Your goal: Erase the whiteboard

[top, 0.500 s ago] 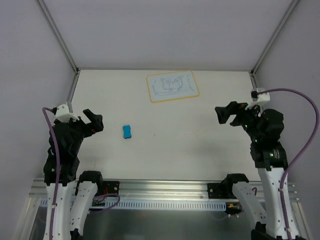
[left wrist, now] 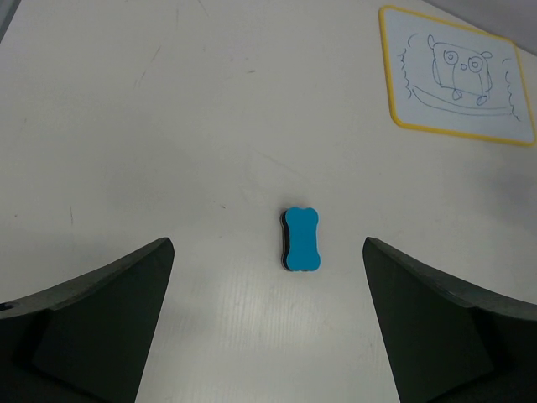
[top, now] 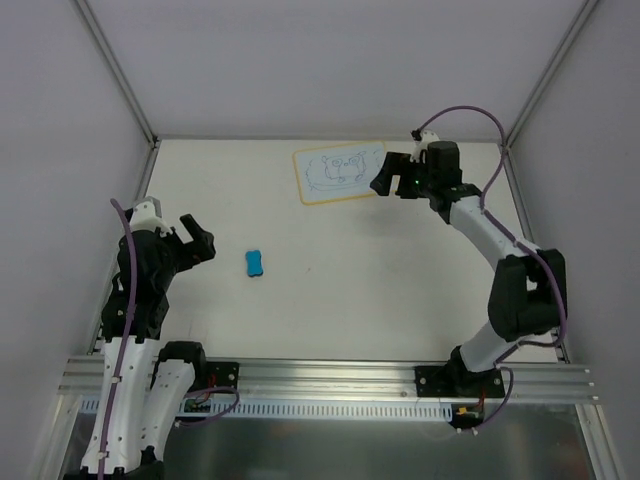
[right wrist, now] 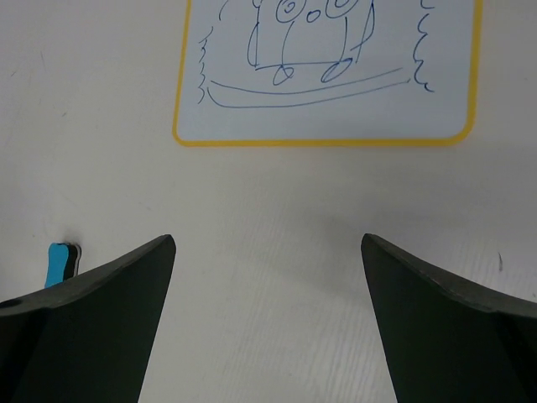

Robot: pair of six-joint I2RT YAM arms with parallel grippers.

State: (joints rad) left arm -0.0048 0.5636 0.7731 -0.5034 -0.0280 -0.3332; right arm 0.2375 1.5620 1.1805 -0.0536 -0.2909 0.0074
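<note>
The whiteboard (top: pixel 344 173), white with a yellow-orange border and a blue owl doodle, lies flat at the far middle of the table. It also shows in the left wrist view, whiteboard (left wrist: pixel 457 80), and in the right wrist view, whiteboard (right wrist: pixel 327 75). My right gripper (top: pixel 379 177) hovers open just off the board's right edge, with nothing between its fingers; seen from the wrist, the right gripper (right wrist: pixel 267 243) faces the board. A small blue eraser (top: pixel 253 262) lies on the table left of centre. My left gripper (top: pixel 200 239) is open and empty, a short way left of it, and in the wrist view the left gripper (left wrist: pixel 268 243) has the eraser (left wrist: pixel 302 239) lying straight ahead of it.
The eraser (right wrist: pixel 60 262) peeks out beside the right gripper's left finger. Grey walls and metal posts (top: pixel 118 75) close in the white table (top: pixel 400 290) on three sides. An aluminium rail (top: pixel 330 385) runs along the near edge.
The right arm has swung from the table's right side out to the far board's right edge. The left gripper has shifted slightly toward the eraser. Both grippers stay open.
</note>
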